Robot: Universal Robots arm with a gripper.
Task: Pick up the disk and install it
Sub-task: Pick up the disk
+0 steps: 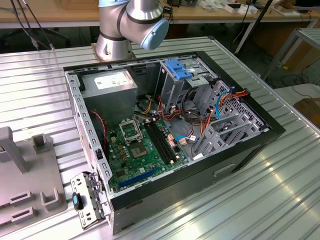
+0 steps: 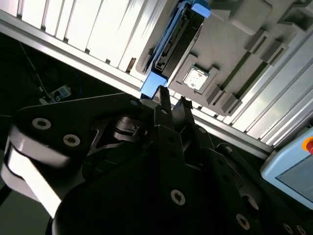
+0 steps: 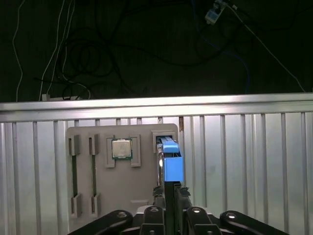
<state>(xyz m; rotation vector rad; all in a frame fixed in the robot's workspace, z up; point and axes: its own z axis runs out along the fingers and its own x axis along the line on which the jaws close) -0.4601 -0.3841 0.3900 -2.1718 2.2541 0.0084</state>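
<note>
Gripper (image 2: 172, 102): jaws parted by a narrow gap, nothing held. Tips sit just short of the disk's blue end and look lined up w/ it in both wrist views.

Disk (image 3: 171, 164) stands on edge in a slot of the grey tray (image 3: 122, 186), blue carrier end toward the gripper. A chip (image 3: 121, 148) lies flat in the pocket just beside it. Tray rests on the ribbed table (image 3: 244, 161).

Further off in the exterior view, the PC case (image 1: 270, 125) lies open w/ the tray (image 1: 25, 185) at its 8 o'clock. Arm base (image 1: 112, 42) is at the case's 11. Inside at approx 1 o'clock is the drive cage (image 1: 175, 82) w/ its blue latch (image 1: 178, 68) on top, and cables (image 1: 200, 115) bunch just beside it.

Risks, as I judge them:
- The gap looks narrower than the carrier. If it stays so, a tip would land on the blue plastic and shove the disk down or sideways.
- A grip on the plastic end only could flex or slip, since the metal body is heavy by comparison.
- A skewed pull could jam the disk in its slot and drag the tray.
- The chip is close enough to get knocked.
- The cables could snag the disk at the cage.

Hard to make out:
- Tip-to-carrier clearance, b/c the gripper's body blocks it.
- Disk's lower part, sunk in the slot.
- Tray's far side, cut off at the exterior view's left edge.
- Cage bay, behind the latch and wires.
</note>
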